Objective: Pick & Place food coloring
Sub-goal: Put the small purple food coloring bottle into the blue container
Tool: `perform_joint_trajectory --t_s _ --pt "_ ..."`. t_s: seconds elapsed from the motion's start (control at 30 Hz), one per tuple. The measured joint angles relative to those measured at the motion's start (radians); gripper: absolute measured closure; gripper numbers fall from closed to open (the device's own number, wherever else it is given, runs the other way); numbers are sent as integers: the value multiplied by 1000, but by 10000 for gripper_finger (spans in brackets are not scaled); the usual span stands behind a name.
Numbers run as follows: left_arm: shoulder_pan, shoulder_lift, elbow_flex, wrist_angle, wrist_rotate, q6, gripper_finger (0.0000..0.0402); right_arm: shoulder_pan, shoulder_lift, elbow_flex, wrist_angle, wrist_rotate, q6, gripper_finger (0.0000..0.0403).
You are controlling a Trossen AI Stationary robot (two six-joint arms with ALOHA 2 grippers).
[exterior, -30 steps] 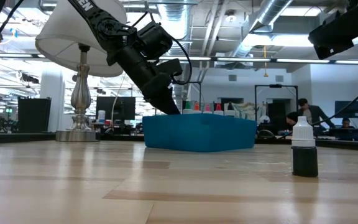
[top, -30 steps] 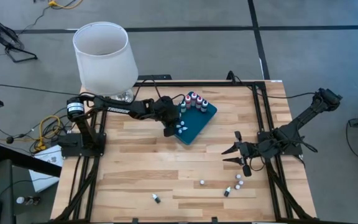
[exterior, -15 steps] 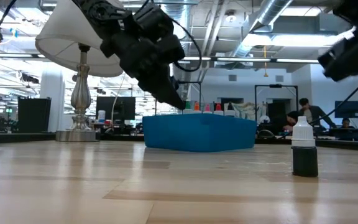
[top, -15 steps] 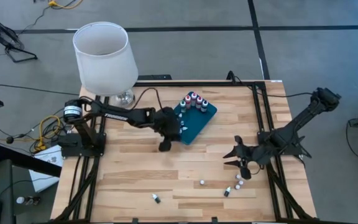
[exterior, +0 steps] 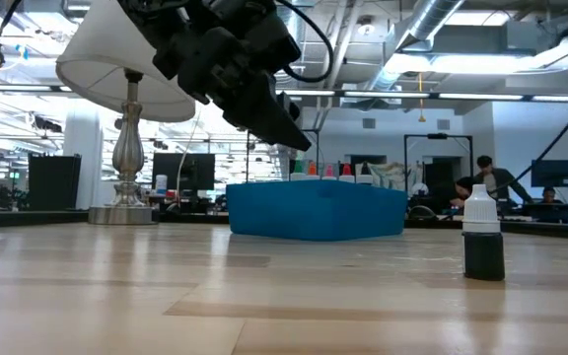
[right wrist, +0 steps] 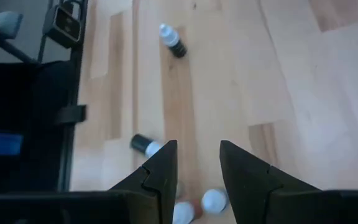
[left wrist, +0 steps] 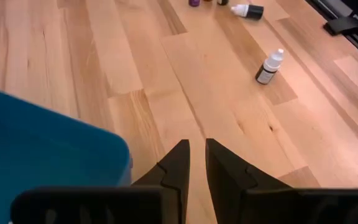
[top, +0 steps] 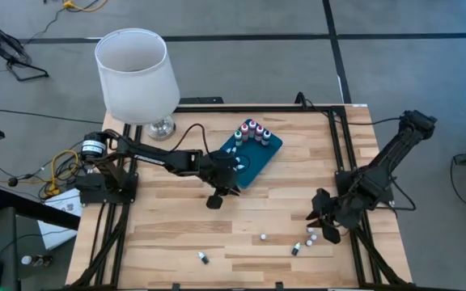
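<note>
On the pale wooden plank surface (top: 176, 226) the teal rounded tray (top: 259, 162) holds several tiny food coloring bottles (top: 251, 129); the left gripper (top: 215, 199) has pulled off it, fingers together and empty, while the right gripper (top: 328, 234) (fingers apart) has dropped toward the loose bottles (top: 310, 236) — likely the next pick.

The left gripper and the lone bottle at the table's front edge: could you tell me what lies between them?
In the high view, only bare wood lies between the left gripper, shut beside the teal tray, and that bottle.
</note>
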State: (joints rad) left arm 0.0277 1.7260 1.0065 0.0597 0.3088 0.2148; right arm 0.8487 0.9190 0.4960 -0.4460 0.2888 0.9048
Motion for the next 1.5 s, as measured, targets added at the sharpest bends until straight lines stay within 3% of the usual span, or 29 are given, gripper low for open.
perform_joint_trajectory --t_s 0.13,0.33,0.97,1.5 --pt "0 0 0 1 0 7 360 39 45 89 -153 4 66 290" --pt "3 0 0 0 -6 10 360 57 140 98 -164 -81 183 290" --pt "3 1 0 7 -5 4 360 52 298 98 -128 -105 160 290" --pt "3 2 0 1 -5 -1 360 25 313 98 -120 -80 134 290"
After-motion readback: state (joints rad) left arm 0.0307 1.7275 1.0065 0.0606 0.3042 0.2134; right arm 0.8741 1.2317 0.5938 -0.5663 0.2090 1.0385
